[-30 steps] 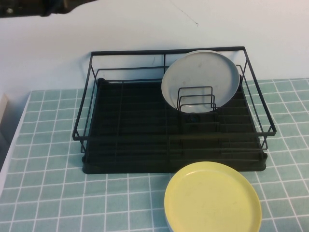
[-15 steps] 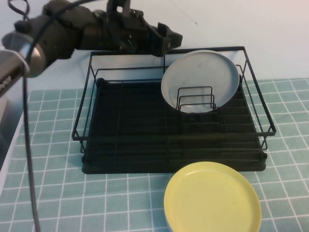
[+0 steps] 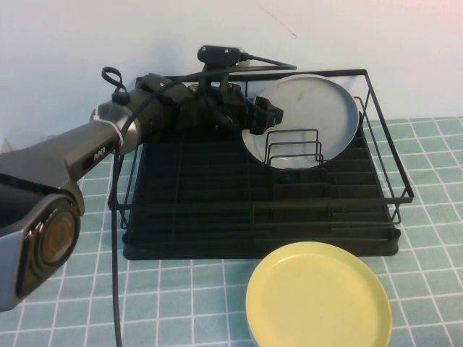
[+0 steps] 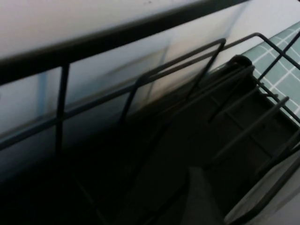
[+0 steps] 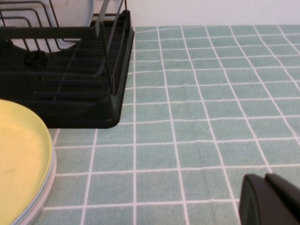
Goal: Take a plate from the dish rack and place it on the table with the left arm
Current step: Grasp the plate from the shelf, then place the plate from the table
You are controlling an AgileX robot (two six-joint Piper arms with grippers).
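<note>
The light grey-white plate (image 3: 307,116) stands upright in the wire dividers at the back right of the black dish rack (image 3: 253,217). My left arm reaches from the lower left over the rack's back left. Its left gripper (image 3: 265,117) is at the plate's left rim, and the fingers look spread. The left wrist view is dark and shows rack wires (image 4: 178,89) and a pale plate edge (image 4: 276,206). My right gripper (image 5: 265,199) hangs shut and empty well above the teal tiled table (image 5: 211,93), right of the rack (image 5: 89,98).
A yellow plate (image 3: 318,296) lies flat on the table in front of the rack; it also shows in the right wrist view (image 5: 18,159). A white wall stands behind the rack. Open tiles lie left and right of the rack.
My left arm has come in from the upper left and dropped down over the rack. Its gripper now sits at the grey plate's left rim. The plates have not moved.
</note>
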